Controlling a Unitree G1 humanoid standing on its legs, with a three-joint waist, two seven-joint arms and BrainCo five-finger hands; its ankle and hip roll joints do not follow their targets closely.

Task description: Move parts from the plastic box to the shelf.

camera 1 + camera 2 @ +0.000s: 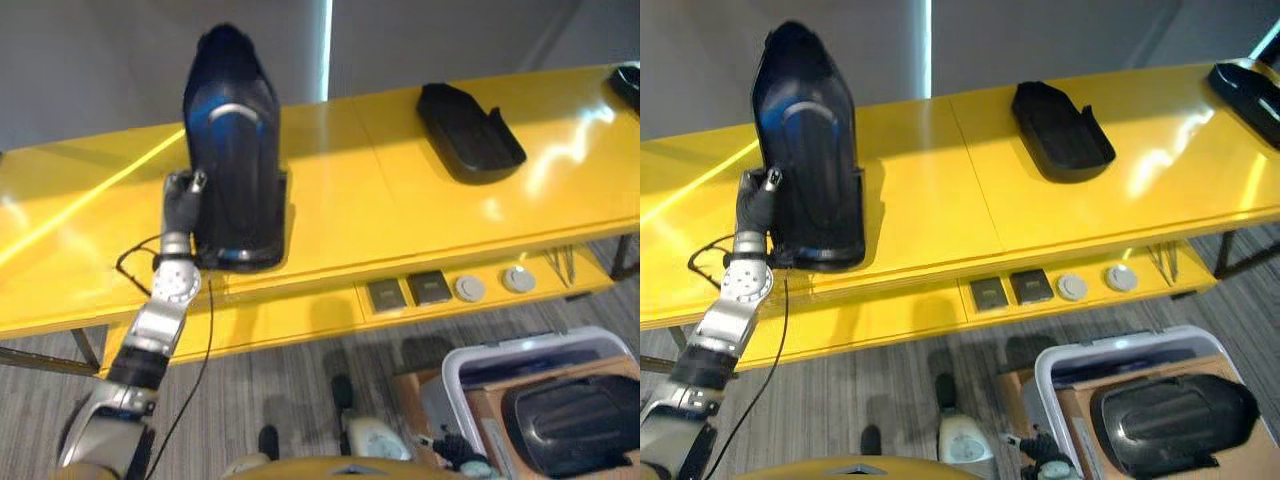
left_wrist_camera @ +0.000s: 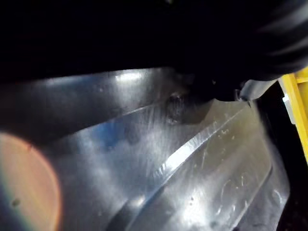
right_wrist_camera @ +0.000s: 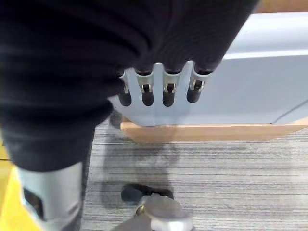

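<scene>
A tall glossy black part (image 1: 235, 150) stands on end on the yellow shelf (image 1: 350, 210), near its left. My left hand (image 1: 183, 205) is at the part's left edge, with the thumb against that edge and the fingers behind it. In the left wrist view the part's shiny surface (image 2: 159, 163) is very close. The white plastic box (image 1: 1110, 350) sits on the floor at lower right and holds another black part (image 1: 1170, 410). My right hand (image 3: 159, 91) hangs beside the box's pale wall (image 3: 250, 82), fingers straight, holding nothing.
A second black part (image 1: 470, 130) lies flat on the shelf's right half, and a third (image 1: 1245, 85) is at its far right end. A lower yellow ledge carries two dark square pieces (image 1: 408, 292), two round discs (image 1: 493, 284) and small tools. Striped grey carpet is below.
</scene>
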